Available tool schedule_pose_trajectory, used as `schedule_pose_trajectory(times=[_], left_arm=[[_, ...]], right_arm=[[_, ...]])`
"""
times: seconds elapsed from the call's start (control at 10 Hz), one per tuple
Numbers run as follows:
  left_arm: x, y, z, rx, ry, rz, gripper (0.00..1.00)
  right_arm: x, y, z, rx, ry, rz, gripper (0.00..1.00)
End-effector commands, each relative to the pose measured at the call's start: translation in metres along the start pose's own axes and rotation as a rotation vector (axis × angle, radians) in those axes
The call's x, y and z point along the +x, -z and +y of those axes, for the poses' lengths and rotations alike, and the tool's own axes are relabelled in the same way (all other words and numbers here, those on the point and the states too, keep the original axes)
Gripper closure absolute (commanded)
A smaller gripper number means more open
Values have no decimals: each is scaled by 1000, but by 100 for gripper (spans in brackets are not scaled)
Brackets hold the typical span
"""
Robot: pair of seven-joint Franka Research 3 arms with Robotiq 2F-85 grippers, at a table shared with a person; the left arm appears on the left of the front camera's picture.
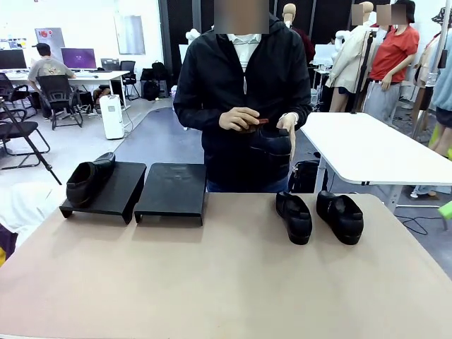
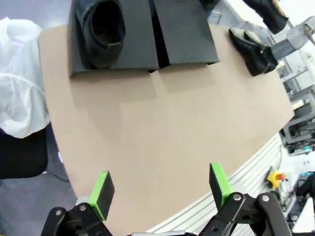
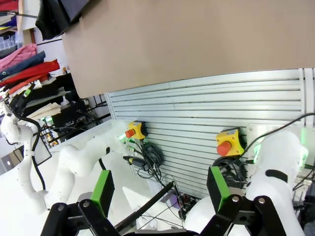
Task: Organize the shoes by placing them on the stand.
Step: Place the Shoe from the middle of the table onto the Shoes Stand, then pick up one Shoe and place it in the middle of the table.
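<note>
One black glossy shoe (image 1: 90, 178) lies on the left black stand (image 1: 113, 198), heel toward me; in the left wrist view that shoe (image 2: 101, 30) sits on the same stand (image 2: 138, 49). The right stand (image 1: 171, 191) is bare. Two more shoes (image 1: 294, 217) (image 1: 340, 216) rest side by side on the table at the right. The person at the far side holds another shoe (image 1: 270, 140) in one hand at chest height. My left gripper (image 2: 160, 189) hovers open above the table's near left part. My right gripper (image 3: 160, 189) is open, off the table's near edge.
The tan table (image 1: 212, 282) has wide free room in its middle and front. A white bag (image 2: 19, 88) lies beyond the table's left edge. Below the near edge are a ribbed metal panel (image 3: 221, 103) and yellow emergency stop buttons (image 3: 225, 142).
</note>
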State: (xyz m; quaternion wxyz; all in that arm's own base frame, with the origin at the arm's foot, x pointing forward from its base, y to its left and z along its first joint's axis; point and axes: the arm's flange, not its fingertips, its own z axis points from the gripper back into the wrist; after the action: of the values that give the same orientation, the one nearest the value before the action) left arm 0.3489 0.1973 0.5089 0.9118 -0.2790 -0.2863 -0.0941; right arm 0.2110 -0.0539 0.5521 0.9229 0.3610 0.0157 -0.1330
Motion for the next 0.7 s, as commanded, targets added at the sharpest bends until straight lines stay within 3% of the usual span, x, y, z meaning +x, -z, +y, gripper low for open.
schedule_pose_trajectory(times=[0.0,0.6], left_arm=[[-5,-12,-19,47,39,12,0],[-5,-12,-19,47,39,12,0]], right_arm=[[0,-5,-3,-15,-23,1,0],[0,-5,-3,-15,-23,1,0]])
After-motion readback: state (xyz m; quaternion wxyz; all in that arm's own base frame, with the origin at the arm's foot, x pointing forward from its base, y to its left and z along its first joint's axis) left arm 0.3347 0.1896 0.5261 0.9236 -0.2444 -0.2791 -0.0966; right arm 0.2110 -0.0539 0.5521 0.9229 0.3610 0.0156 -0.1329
